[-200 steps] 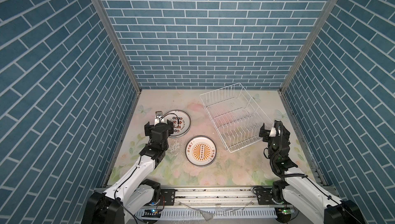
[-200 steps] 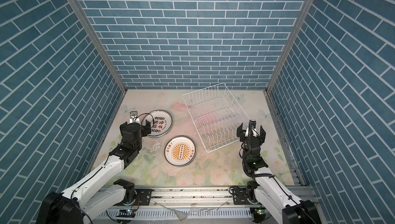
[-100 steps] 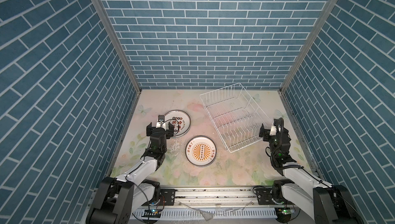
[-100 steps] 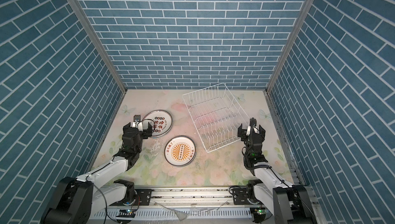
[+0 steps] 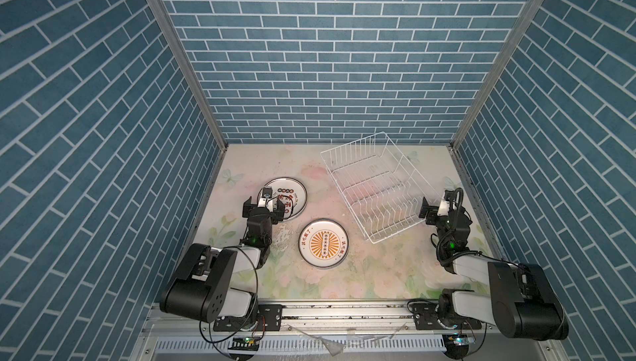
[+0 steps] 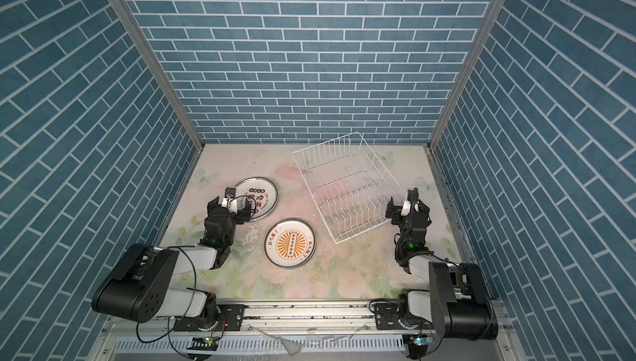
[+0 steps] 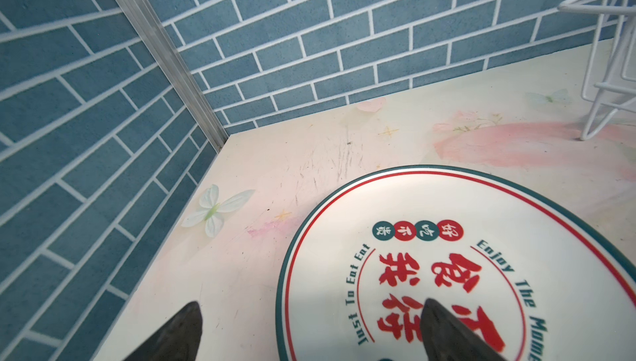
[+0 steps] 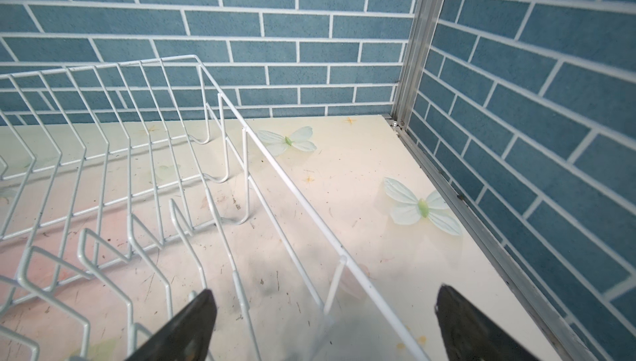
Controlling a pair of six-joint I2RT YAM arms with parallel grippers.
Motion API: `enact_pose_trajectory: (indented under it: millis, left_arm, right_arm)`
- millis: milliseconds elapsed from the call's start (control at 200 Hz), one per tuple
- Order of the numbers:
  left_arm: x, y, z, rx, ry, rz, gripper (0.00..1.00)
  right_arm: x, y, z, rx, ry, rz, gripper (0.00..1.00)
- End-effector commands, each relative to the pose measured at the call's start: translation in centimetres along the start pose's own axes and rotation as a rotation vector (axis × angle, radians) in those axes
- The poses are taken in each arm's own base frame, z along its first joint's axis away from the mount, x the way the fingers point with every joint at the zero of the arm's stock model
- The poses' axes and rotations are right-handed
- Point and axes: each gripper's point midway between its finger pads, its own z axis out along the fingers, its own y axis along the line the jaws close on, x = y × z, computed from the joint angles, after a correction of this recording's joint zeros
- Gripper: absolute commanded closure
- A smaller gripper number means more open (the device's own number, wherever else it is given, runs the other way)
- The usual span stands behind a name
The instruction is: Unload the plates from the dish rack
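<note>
Rack (image 5: pixel 375 187) looks empty, plates (image 5: pixel 323 243) flat on table (image 5: pixel 361 273), left hand (image 5: pixel 264 205) and right hand (image 5: pixel 441 208) wide open, holding nothing, so best I lift straight up, clear of plates and rack.

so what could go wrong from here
The open left gripper hangs over the near edge of the red-lettered plate; a low move could knock or slide it. The open right gripper sits at the rim of the dish rack, whose wire runs between its fingers in the wrist view; pulling sideways might snag and drag the empty rack.
</note>
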Motion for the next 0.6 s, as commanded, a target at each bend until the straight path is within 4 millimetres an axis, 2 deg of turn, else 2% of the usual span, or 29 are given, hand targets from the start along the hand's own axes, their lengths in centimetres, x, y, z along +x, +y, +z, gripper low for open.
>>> enact_pose_trajectory:
  millis: [0, 315, 410, 595]
  left_arm:
    - [-0.9, 0.0, 0.0, 0.010, -0.056, 0.001, 0.01]
    - [0.1, 0.9, -0.2, -0.034, -0.089, -0.043, 0.01]
    - [0.5, 1.1, 0.1, -0.039, -0.078, -0.061, 0.01]
    - [0.8, 0.8, 0.3, -0.026, -0.074, -0.053, 0.01]
  right_arm:
    - [0.1, 0.1, 0.0, -0.020, -0.031, -0.010, 0.01]
    - [1.6, 1.1, 1.0, -0.074, -0.023, -0.036, 0.01]
    - [2.5, 1.0, 1.4, -0.073, -0.019, -0.030, 0.01]
    - [2.3, 0.4, 1.3, -0.061, -0.030, -0.008, 0.01]
